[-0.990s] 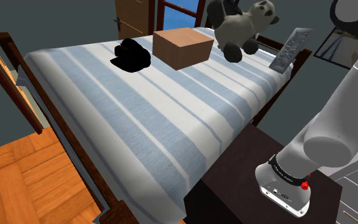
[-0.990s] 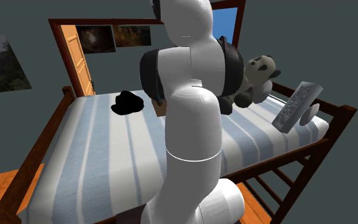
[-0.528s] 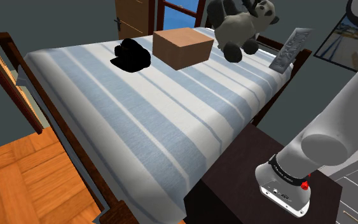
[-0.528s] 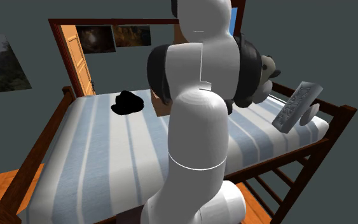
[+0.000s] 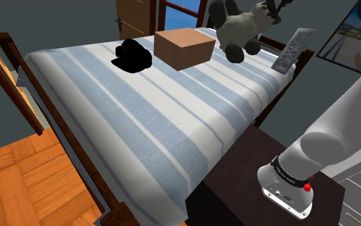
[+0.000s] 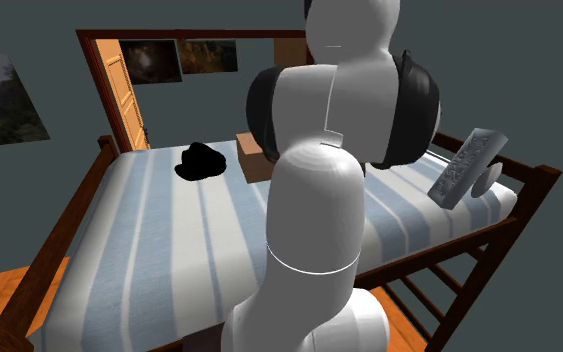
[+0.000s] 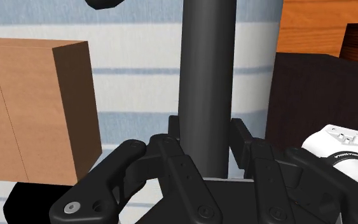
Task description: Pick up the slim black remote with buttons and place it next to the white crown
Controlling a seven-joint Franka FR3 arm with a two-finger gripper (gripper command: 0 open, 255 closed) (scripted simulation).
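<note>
A slim dark remote (image 7: 209, 76) stands upright between my fingers, and my gripper (image 7: 208, 149) is shut on its lower end. Seen from the shoulder view, the gripper (image 5: 274, 8) hangs at the top edge, just over the head of a plush panda (image 5: 240, 32). A pale grey patterned piece (image 5: 292, 48), perhaps the crown, leans at the far corner of the striped bed (image 5: 140, 122). It also leans there in the second exterior view as the patterned piece (image 6: 464, 165). My white arm (image 6: 329, 150) hides the panda there.
A brown box (image 5: 184, 48) and a black lump (image 5: 133, 56) sit on the bed's far half. A dark nightstand (image 5: 249, 173) stands beside the bed by my base (image 5: 286, 186). The wooden bed frame (image 5: 18, 96) borders the mattress, and orange floor (image 5: 25, 180) lies beyond.
My arm has swung toward the right in both exterior views. The gripper has come into the shoulder view over the panda's head, which the arm now covers in the second exterior view.
</note>
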